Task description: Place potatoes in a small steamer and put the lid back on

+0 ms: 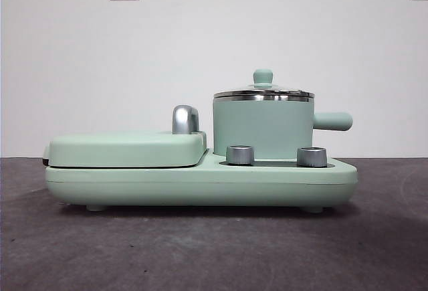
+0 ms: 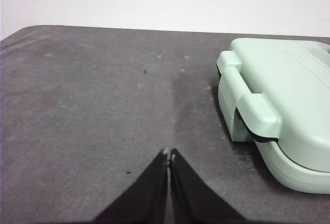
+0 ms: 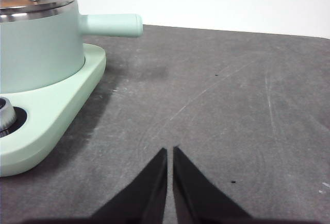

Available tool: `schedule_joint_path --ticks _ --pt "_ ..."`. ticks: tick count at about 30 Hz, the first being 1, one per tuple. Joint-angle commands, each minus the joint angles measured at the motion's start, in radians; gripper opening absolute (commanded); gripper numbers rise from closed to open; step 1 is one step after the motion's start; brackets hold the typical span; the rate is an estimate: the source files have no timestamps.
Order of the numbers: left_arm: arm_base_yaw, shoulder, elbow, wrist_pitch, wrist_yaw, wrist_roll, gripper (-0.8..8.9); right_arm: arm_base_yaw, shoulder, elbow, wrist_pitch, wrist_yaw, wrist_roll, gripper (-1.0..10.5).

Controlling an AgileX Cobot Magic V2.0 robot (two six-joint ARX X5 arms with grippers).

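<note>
Jaws of the left gripper (image 2: 169, 153) are closed tip to tip on nothing, low over bare grey table (image 2: 93, 105) beside the hinged end of the griddle lid (image 2: 289, 105); the right gripper (image 3: 169, 151) likewise holds nothing, its jaws a hairline apart above the table beyond the stubby handle of the one small steamer (image 1: 263, 127). That steamer sits on the mint-green base (image 1: 200, 182) behind two steel dials (image 1: 240, 154), with one lid (image 1: 263, 92) seated on its rim. Contents are hard to make out: only an orange-brown tint shows through the glass in the right wrist view, and neither arm appears in the front view.
</note>
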Motion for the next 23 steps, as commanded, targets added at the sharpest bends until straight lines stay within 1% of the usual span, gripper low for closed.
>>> schedule_joint_path --ticks 1,23 --pt "0.002 -0.002 -0.019 0.015 0.000 0.006 0.07 0.001 -0.001 -0.006 0.011 0.003 -0.007 0.2" --pt "0.002 -0.002 -0.019 0.015 0.000 0.006 0.07 0.001 -0.001 -0.006 0.011 0.003 -0.007 0.2"
